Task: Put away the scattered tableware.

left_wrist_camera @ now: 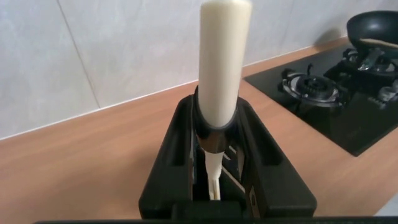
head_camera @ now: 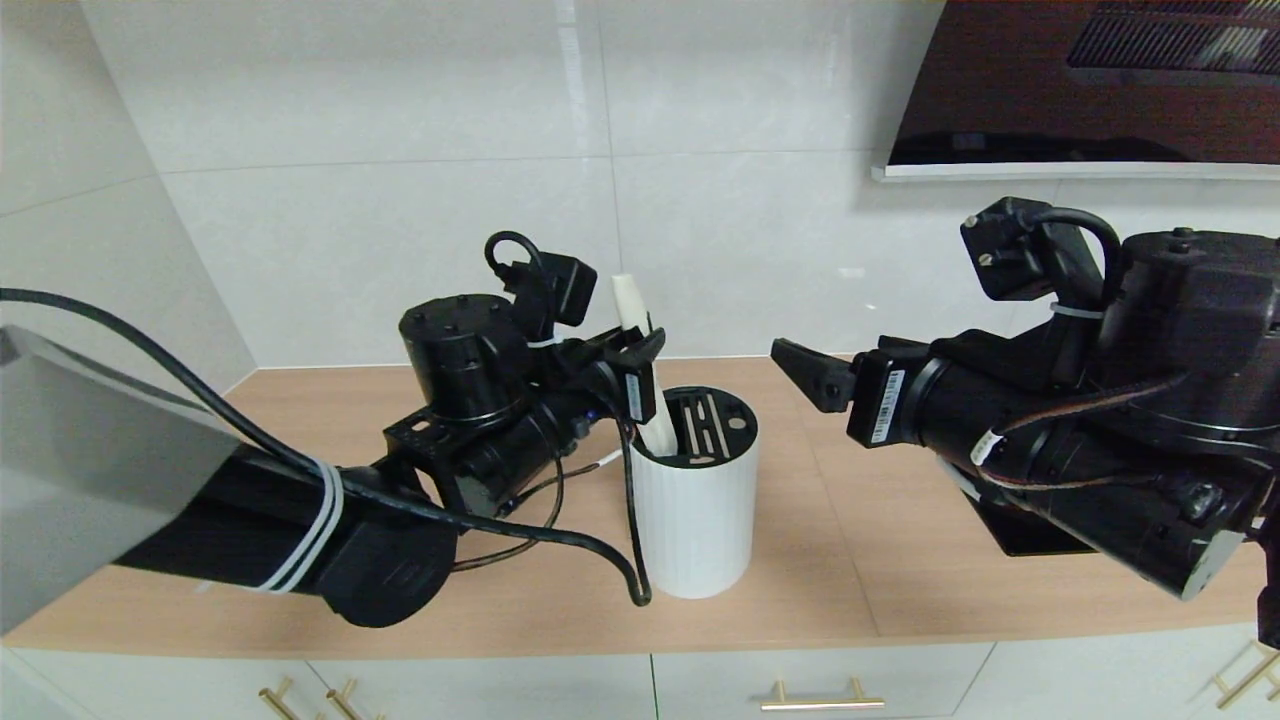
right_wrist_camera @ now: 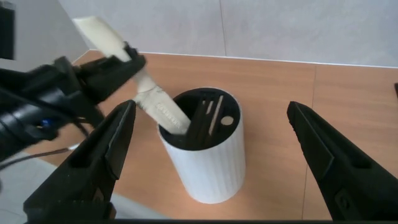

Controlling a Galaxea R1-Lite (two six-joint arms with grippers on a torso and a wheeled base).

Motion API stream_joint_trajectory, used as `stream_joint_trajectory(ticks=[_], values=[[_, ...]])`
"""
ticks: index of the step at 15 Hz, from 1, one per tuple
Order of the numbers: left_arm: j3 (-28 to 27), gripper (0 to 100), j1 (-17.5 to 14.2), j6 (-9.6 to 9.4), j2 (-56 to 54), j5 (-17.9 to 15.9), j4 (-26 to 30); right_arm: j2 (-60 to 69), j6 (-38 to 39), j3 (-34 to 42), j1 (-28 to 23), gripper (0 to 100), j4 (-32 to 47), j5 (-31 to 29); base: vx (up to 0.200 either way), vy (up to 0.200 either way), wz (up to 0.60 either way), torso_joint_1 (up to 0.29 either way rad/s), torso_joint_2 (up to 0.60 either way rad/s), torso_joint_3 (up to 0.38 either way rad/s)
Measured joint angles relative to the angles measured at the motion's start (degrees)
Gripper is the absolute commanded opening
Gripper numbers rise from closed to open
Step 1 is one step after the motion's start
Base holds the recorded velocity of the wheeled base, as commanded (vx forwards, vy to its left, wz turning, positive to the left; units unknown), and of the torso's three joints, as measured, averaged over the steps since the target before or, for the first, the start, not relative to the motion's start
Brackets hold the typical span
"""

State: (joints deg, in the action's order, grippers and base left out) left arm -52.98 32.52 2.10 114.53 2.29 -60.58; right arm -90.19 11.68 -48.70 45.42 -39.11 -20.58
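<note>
Left gripper (head_camera: pixel 636 376), clamped on the knife (head_camera: pixel 628 300) handle, stands at 10 o'clock of the holder (head_camera: pixel 695 510). Knife blade enters the holder's top tilted. Right gripper (head_camera: pixel 805 370), wide open and empty, hangs at 2 o'clock. Risk: the tilted blade may bind and tip the holder.

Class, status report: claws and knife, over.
Left claw shut on knife, blade tip in white holder. Right claw open, holding nothing. Nothing blocking.
</note>
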Motion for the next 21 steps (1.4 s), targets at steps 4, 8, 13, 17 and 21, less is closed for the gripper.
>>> stream_joint_trajectory(ticks=[4, 8, 13, 17, 21], values=[[-2.3, 0, 0.2, 0.46, 3.3, 4.8, 0.2, 0.0, 0.0, 0.0, -0.1, 100, 0.0, 0.0, 0.0, 0.0, 0.0, 0.0, 0.0, 0.0], [-3.7, 0, 0.3, 0.68, 3.7, 6.5, -2.7, -0.3, 0.0, 0.0, 0.1, 100, 0.0, 0.0, 0.0, 0.0, 0.0, 0.0, 0.0, 0.0], [-3.7, 0, 1.8, 0.68, 4.1, 6.7, -2.8, -0.4, 0.0, 0.0, 0.0, 100, 0.0, 0.0, 0.0, 0.0, 0.0, 0.0, 0.0, 0.0], [-4.2, 100, 2.3, 0.66, 5.4, 6.7, -2.6, -0.4, 0.0, -0.1, 0.0, 100, 0.0, 0.0, 0.0, 0.0, 0.0, 0.0, 0.0, 0.0], [-4.3, 100, 2.3, 0.74, 5.3, 6.7, -3.0, -0.4, 0.0, -0.1, 0.0, 100, 0.0, 0.0, 0.0, 0.0, 0.0, 0.0, 0.0, 0.0]])
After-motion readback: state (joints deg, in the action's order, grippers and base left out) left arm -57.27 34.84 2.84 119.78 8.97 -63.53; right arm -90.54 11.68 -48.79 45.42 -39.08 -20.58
